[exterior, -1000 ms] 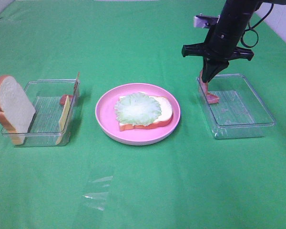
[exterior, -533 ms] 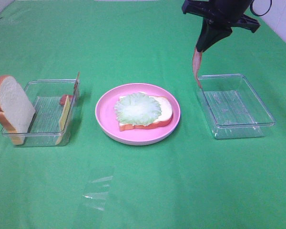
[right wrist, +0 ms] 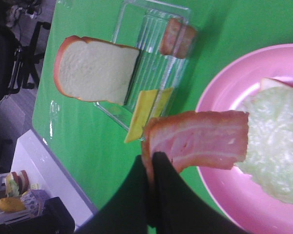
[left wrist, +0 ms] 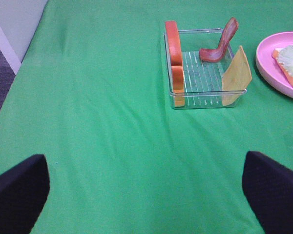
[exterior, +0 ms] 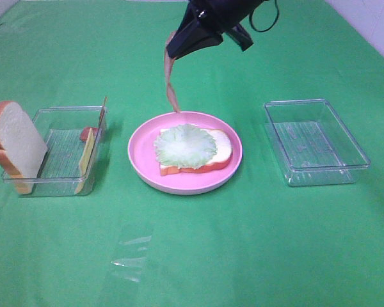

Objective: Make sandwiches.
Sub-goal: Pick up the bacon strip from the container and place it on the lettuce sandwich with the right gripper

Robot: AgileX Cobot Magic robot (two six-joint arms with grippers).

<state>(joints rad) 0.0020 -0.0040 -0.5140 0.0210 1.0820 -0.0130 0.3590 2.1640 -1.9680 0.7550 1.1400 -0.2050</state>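
Note:
The sandwich in progress is one bread slice [exterior: 221, 150] topped with pale green lettuce [exterior: 185, 146] on the round pink plate [exterior: 141, 153]. My right gripper [exterior: 173, 50] is shut on a reddish bacon strip [exterior: 171, 86], which hangs above the plate's back edge. In the right wrist view the strip [right wrist: 200, 141] hangs from the gripper [right wrist: 151, 163] beside the lettuce [right wrist: 278, 146]. My left gripper [left wrist: 144, 163] is open and empty over bare cloth, short of the left tray [left wrist: 205, 100]. That tray holds a second bread slice [exterior: 16, 144], a cheese square [exterior: 86, 153] and another bacon strip [left wrist: 219, 44].
A clear empty tray [exterior: 317, 144] stands right of the plate. The left tray [exterior: 64, 147] stands left of it. A scrap of clear film [exterior: 131, 256] lies on the green cloth near the front. The table's left edge shows in the left wrist view.
My right gripper lifted the bacon strip out of the right tray and carried it left, to above the plate's back edge. That tray now holds nothing.

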